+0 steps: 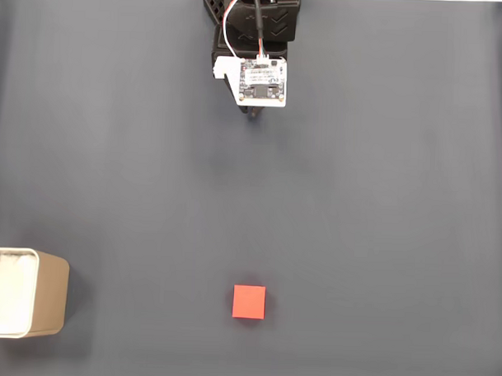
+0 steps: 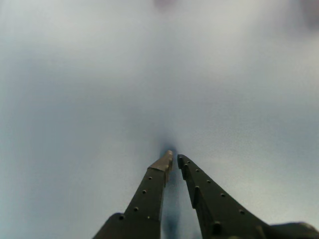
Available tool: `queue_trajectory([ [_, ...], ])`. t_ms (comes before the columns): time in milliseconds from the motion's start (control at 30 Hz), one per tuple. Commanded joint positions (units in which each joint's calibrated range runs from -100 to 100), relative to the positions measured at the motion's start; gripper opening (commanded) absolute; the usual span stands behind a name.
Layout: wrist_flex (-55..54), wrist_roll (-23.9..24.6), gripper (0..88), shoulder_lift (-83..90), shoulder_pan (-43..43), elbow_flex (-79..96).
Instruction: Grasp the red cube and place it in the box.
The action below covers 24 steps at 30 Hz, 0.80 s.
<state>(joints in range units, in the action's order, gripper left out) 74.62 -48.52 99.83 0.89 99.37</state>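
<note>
A small red cube (image 1: 249,303) lies on the dark grey mat, low in the fixed view and near its middle. The cream box (image 1: 48,296) with a white lining stands at the lower left edge, well left of the cube. The arm sits folded at the top centre, and the tip of my gripper (image 1: 253,114) pokes out just below its white board, far from cube and box. In the wrist view the two dark fingers of my gripper (image 2: 174,158) meet at their tips, shut on nothing, close above the blurred grey mat.
The grey mat (image 1: 382,209) fills nearly the whole fixed view. A bright strip runs along the top edge beside the arm's base (image 1: 253,15).
</note>
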Motion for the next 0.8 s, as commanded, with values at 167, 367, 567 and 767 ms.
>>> queue_trajectory([
  [167, 1.28, -0.54, 1.2, 0.17, -1.46, 0.45],
  [367, 1.28, -0.78, 0.5, 0.17, -1.46, 0.45],
  [567, 1.28, -0.78, 0.0, 0.17, -1.39, 0.45],
  [767, 1.28, -0.78, 0.0, 0.17, -1.25, 0.45],
])
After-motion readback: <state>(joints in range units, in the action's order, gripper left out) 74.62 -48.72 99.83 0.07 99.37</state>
